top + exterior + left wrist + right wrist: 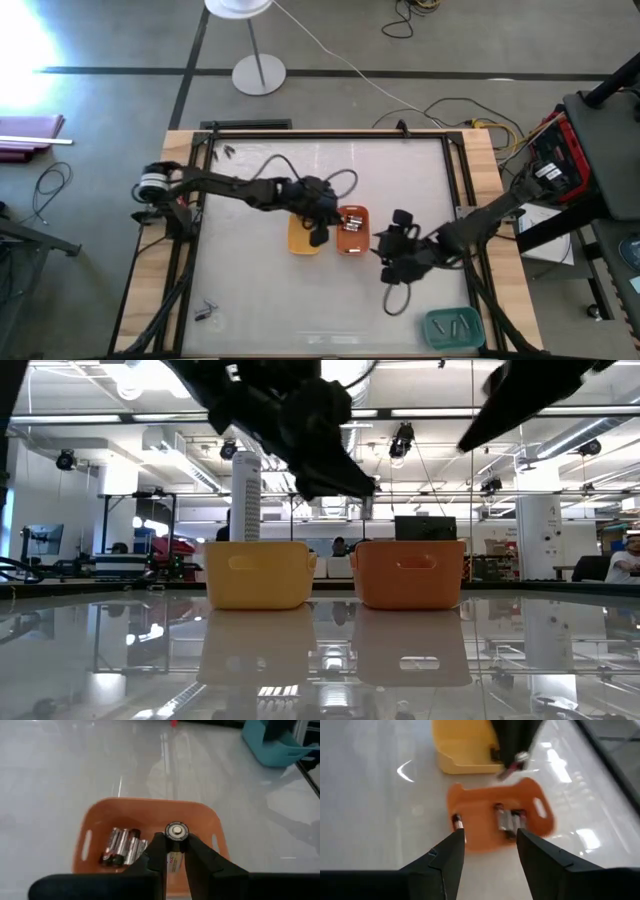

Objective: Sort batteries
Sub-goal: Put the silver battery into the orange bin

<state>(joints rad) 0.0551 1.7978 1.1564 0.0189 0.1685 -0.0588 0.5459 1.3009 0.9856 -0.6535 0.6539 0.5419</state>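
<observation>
Orange tray (352, 231) sits mid-table w/ a yellow tray (303, 240) right beside it, and a teal tray (453, 327) is down in the near right corner w/ a couple of batteries in it.

Left gripper (174, 851) hangs over the orange tray, roughly at its edge nearest the yellow one. Fingers are pinched on a battery (176, 832), end-on to the wrist cam so you mostly see its round silvery cap, w/ a bit of yellowish label below. It's held up in the air above the tray, not lying in it. Inside the orange tray there's already a small bunch of batteries (121, 848), silver and black, lying side by side on the floor of it.

Right gripper (487, 842) is on the right side of the orange tray, a bit nearer the front edge, fingers spread wide apart w/ nothing between them. One more battery (457, 822) shows at the orange tray's rim in the right wrist cam; can't tell if it's in or out tbh.

A few loose batteries (206, 312) lie near the front left corner, and a couple of small dark bits (229, 152) near the far left corner, too small to ID.
</observation>
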